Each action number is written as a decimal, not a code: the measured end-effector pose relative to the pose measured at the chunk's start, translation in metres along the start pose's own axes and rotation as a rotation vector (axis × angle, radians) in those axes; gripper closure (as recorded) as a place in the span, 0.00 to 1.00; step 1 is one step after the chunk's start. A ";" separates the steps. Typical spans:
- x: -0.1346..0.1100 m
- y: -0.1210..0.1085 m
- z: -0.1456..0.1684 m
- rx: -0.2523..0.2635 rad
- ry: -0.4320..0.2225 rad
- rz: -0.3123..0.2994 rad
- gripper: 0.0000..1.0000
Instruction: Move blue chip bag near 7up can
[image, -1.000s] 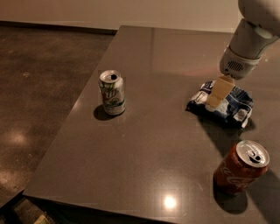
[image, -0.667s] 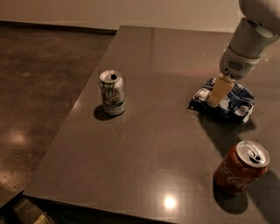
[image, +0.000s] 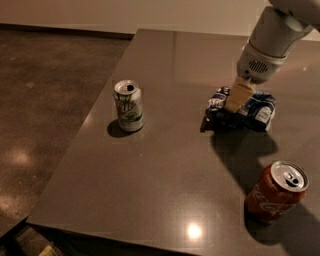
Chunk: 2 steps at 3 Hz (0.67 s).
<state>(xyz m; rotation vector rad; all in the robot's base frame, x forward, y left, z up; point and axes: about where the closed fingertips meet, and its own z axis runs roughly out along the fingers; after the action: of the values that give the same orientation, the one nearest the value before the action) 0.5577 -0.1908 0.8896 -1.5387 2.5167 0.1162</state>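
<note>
The blue chip bag (image: 256, 111), dark blue and white and crumpled, sits at the right of the dark table, with a shadow under it. My gripper (image: 234, 106) comes down from the upper right on a white arm, and its tan fingers (image: 239, 94) are shut on the bag's left part. The bag seems slightly raised off the table. The 7up can (image: 128, 106), white and green with an open silver top, stands upright to the left, about a bag's width and a half from the bag.
A red Coca-Cola can (image: 276, 191) stands upright at the front right, close to the table's edge. The table's (image: 165, 175) left and front edges drop to a dark polished floor (image: 45, 100).
The gripper has moved left toward the 7up can, and the blue chip bag has moved with it. Both cans have stayed put.
</note>
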 end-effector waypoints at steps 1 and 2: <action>-0.033 0.022 -0.003 -0.031 -0.032 -0.096 1.00; -0.064 0.048 -0.001 -0.071 -0.057 -0.193 1.00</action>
<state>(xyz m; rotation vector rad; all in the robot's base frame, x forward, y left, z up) 0.5434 -0.1129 0.9018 -1.7693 2.3300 0.2211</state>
